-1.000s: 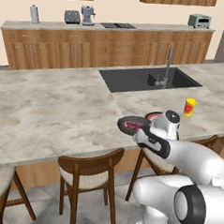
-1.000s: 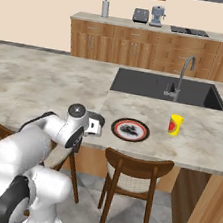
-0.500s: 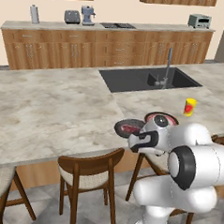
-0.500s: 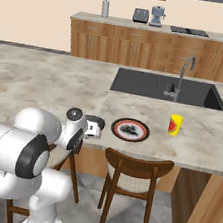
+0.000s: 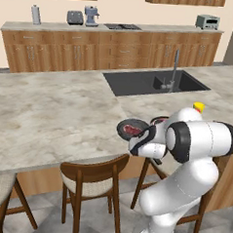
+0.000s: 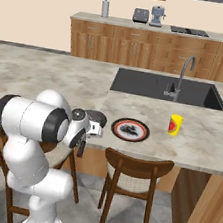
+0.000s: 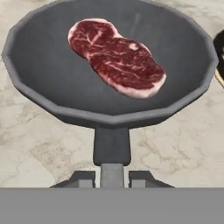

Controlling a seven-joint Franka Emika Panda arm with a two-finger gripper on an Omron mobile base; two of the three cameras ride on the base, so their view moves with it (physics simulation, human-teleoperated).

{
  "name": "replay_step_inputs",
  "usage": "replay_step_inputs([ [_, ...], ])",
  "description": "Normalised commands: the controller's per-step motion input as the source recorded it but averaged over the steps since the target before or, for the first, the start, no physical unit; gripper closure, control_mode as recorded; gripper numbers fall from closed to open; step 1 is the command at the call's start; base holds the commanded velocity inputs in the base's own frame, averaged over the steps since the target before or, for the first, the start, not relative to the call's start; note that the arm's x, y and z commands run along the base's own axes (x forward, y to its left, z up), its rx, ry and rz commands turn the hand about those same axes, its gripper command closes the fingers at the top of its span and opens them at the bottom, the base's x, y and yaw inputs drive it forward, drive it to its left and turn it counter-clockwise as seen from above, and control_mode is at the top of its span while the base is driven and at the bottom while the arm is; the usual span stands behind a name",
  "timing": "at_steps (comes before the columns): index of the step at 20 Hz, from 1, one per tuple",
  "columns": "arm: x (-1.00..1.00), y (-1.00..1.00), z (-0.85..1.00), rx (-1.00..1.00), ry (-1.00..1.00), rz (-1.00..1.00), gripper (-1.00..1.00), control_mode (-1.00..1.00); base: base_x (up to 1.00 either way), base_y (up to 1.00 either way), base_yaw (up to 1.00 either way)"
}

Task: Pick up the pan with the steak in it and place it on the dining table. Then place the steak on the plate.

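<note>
The dark pan [image 7: 52, 57] holds the red steak [image 7: 116, 57] in its middle. My gripper [image 7: 112, 177] is open around the pan's straight handle [image 7: 112, 146]. The pan [image 5: 129, 125] sits at the front edge of the dining table [image 5: 50, 109], with the steak [image 5: 135, 131] showing in it. I cannot tell whether it rests on the stone or hangs just above it. In the right base view the pan [image 6: 96, 116] lies just left of the red-rimmed plate [image 6: 130, 130], and my gripper [image 6: 86, 132] is at its near side. The plate's edge [image 7: 219, 52] shows beside the pan.
A yellow cup [image 6: 175, 125] stands right of the plate, with the dark sink [image 6: 167, 89] and its tap behind. Wooden stools [image 5: 92, 178] are tucked under the table's front edge. The wall counter [image 5: 113, 45] with drawers runs along the back.
The arm's big upper links have swung up and farther from the cameras, while the hand stays open around the handle. The pan has barely shifted at the table's front edge.
</note>
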Motion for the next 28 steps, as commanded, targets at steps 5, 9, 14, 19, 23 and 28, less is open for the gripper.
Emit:
replay_step_inputs([
  [5, 0.12, 0.0, -0.01, 0.0, 0.03, 0.0, 1.0, -1.0, 0.0, 0.0, 0.0],
  [9, 0.0, 0.0, 0.0, 0.0, 0.0, 0.0, -1.0, -1.0, 0.0, 0.0, 0.0],
  [14, 0.01, 0.0, 0.13, 0.02, 0.0, -0.01, -1.0, -1.0, 0.0, 0.0, 0.0],
  [19, 0.0, 0.0, 0.56, 0.03, 0.0, -0.05, -1.0, -1.0, 0.0, 0.0, 0.0],
  [23, 0.01, 0.04, 0.83, 0.03, 0.01, -0.04, -1.0, -1.0, 0.0, 0.0, 0.0],
  [28, 0.0, 0.1, 0.95, 0.02, 0.03, -0.05, -1.0, -1.0, 0.0, 0.0, 0.0],
])
